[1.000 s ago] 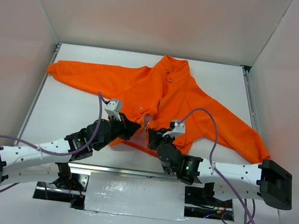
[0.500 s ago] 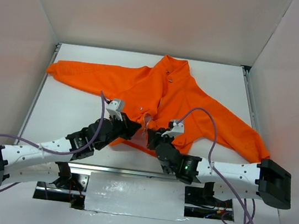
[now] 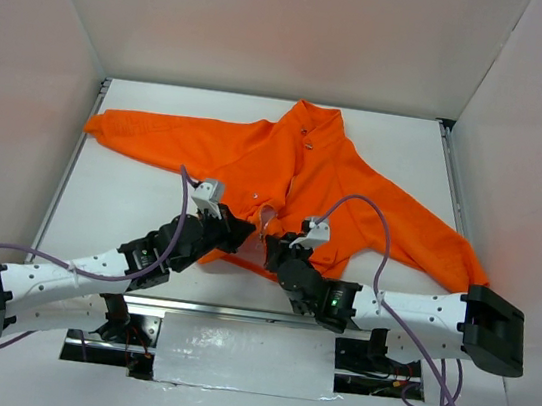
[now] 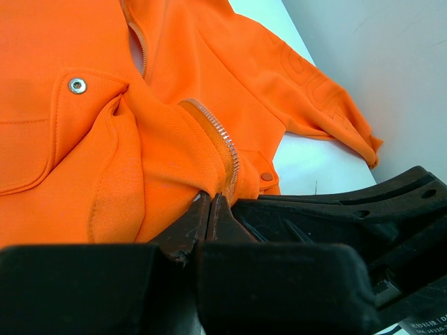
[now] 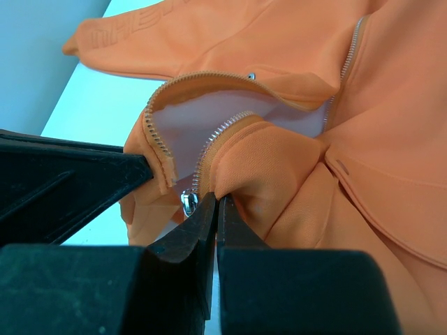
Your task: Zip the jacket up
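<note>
The orange jacket [image 3: 296,171] lies flat on the white table, collar far, hem near, sleeves spread left and right. Its front is open at the hem, showing pale lining [image 5: 209,118] and both zipper tooth rows. My left gripper [image 3: 245,232] is shut on the left hem edge beside the zipper teeth [image 4: 222,139]. My right gripper [image 3: 273,247] is shut on a fold of the right hem edge [image 5: 258,174]. The silver zipper slider [image 5: 187,202] hangs just left of the right gripper's fingers. The two grippers are close together at the bottom of the zipper.
White walls enclose the table on three sides. A metal rail [image 3: 226,310] runs along the near table edge. The jacket's right sleeve [image 3: 427,240] reaches toward the right wall and the left sleeve [image 3: 149,135] toward the left wall. Cables loop above both arms.
The right gripper has barely moved, with the hem fold in it. The left arm is nearly still.
</note>
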